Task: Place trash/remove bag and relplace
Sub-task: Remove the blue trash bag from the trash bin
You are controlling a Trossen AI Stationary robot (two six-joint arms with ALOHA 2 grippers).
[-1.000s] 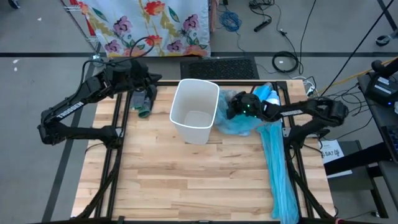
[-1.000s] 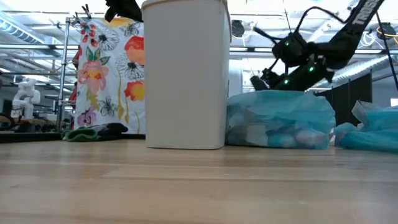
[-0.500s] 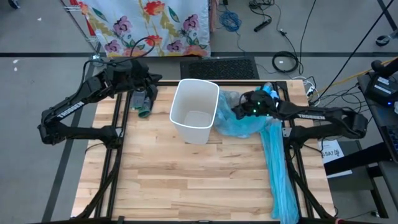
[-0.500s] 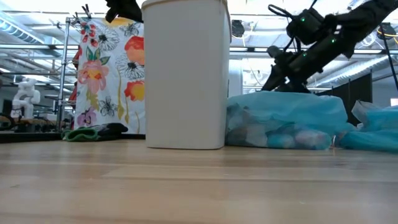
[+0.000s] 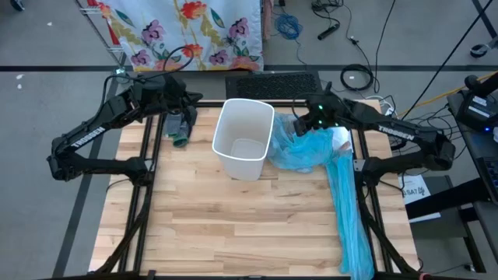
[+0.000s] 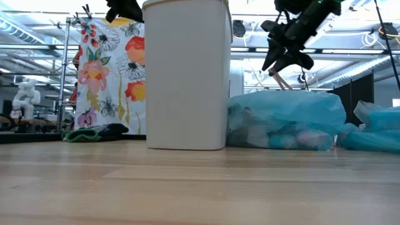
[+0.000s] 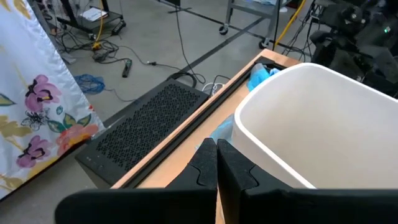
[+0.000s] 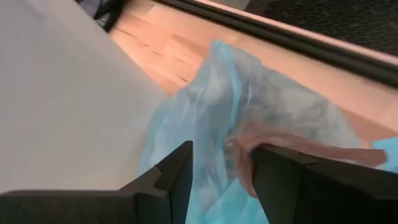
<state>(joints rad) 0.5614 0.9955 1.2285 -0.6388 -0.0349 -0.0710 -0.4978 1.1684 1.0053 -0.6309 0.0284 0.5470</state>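
**Blue bag of trash sat beside the emptied bin**

Light-blue plastic, bunched into a filled bag point(image 5: 305, 152), lay on the wooden table point(image 5: 233, 225) against the right side of the white bin point(image 5: 244, 138), which stood upright with no liner in it. Through the thin film, pale crumpled scraps point(image 6: 284, 136) showed as soft lumps (too blurred to sort paper from tissue). The right gripper point(image 5: 310, 123) hung over the bag's far edge, its fingers point(image 8: 174, 171) apart with a thin pinkish-brown strip at their tips; whether they pinched it could not be told. A long blue plastic sheet point(image 5: 348, 210) trailed toward the near right edge of the table. The left gripper point(image 5: 184, 117), fingers pressed together on nothing, waited at the far left, above a dark green cloth point(image 5: 178, 137). Behind the table hung a floral fabric point(image 5: 187, 31).
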